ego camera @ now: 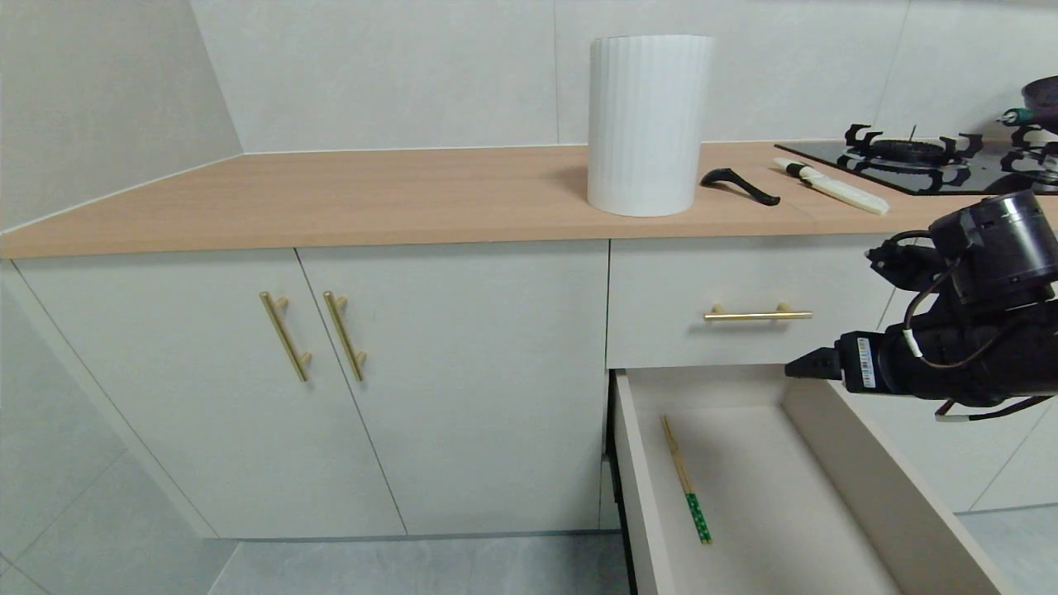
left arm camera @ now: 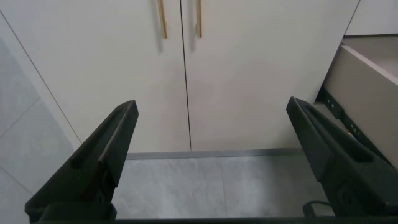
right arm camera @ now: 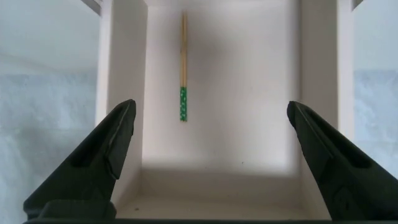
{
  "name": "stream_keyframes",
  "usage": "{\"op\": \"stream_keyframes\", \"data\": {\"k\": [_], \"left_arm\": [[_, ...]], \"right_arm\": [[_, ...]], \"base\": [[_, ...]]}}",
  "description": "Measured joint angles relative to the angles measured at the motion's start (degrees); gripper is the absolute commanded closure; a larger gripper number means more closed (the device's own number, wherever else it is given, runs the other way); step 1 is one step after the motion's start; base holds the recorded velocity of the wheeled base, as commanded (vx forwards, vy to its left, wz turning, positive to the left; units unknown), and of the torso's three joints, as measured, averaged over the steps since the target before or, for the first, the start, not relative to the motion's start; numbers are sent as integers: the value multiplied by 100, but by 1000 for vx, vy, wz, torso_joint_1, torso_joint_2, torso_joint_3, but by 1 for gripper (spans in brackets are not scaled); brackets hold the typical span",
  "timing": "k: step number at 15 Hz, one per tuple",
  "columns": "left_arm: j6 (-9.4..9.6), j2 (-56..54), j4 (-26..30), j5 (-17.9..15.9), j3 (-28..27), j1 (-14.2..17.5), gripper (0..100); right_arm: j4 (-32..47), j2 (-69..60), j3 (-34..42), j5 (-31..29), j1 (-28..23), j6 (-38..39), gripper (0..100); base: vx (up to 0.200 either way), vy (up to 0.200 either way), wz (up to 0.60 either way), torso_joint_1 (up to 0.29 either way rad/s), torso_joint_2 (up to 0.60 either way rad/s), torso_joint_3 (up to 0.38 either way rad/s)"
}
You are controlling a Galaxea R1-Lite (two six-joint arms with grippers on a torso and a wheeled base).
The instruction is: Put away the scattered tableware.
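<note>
The wooden chopsticks with green ends (ego camera: 686, 483) lie in the open white drawer (ego camera: 635, 463), so the step in hand is probably fetching the pieces on the wooden desk (ego camera: 372, 194): a black curved utensil (ego camera: 738, 185) and a white-sheathed knife (ego camera: 831, 187). It is best to rise clear of the drawer wall first, then close across each handle (both lie flat). The right arm's fingers (right arm camera: 99, 162) hang wide apart over the drawer, holding nothing. The left arm's fingers (left arm camera: 99, 162) are equally wide and empty, facing the cupboard doors (left arm camera: 249, 74).
</note>
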Motion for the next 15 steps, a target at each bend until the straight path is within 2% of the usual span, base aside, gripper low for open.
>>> {"op": "stream_keyframes", "data": {"k": [5,8,15], "left_arm": [[0,0,0,0,0,0,0],[0,0,0,0,0,0,0],[0,0,0,0,0,0,0]], "right_arm": [[9,-167,38,-9,-39,-215,0],[-15,-226,71,-9,-41,-258,0],[-9,-295,123,-5,-39,-356,0]], "base": [[0,0,0,6,-40,-31],[0,0,0,79,-243,-276],[0,0,0,141,-482,-307]]}}
